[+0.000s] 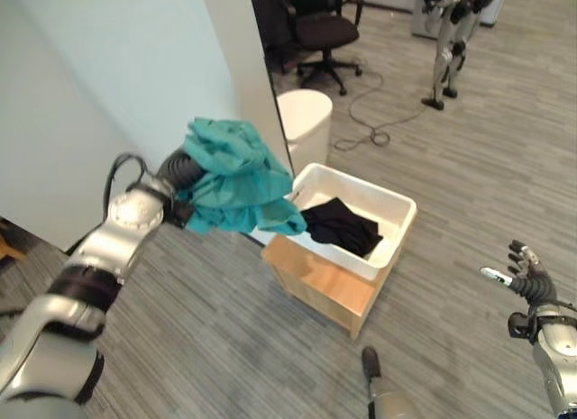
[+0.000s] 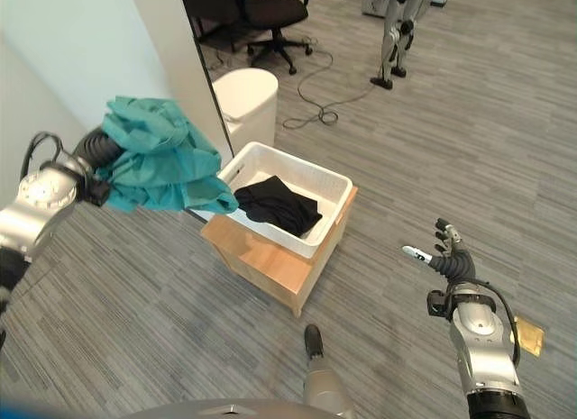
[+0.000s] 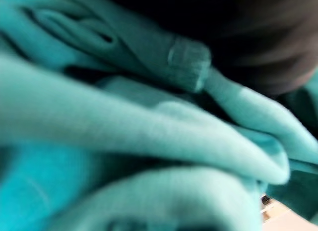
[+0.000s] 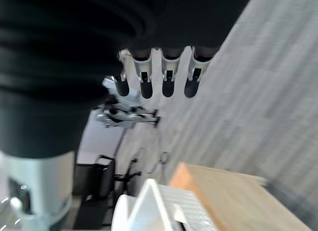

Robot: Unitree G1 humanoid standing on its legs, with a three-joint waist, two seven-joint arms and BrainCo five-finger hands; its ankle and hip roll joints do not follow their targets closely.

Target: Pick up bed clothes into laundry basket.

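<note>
A bunched teal cloth (image 1: 236, 177) hangs in the air in the grip of my left hand (image 1: 178, 173), just left of the basket's near-left corner; one end droops over the rim. The cloth wraps the hand and covers the left wrist view (image 3: 149, 141). The white laundry basket (image 1: 398, 208) sits on a low wooden stand (image 1: 315, 284) and holds a black garment (image 1: 341, 226). My right hand (image 2: 446, 254) is low at the right, well away from the basket, fingers (image 4: 168, 77) straight and holding nothing.
A pale partition wall (image 1: 135, 77) stands behind the cloth. Behind the basket is a white round bin (image 1: 305, 114), then a black office chair (image 1: 325, 30) and a loose cable (image 1: 370, 122) on the floor. Another robot's legs (image 1: 445, 50) stand at the far right.
</note>
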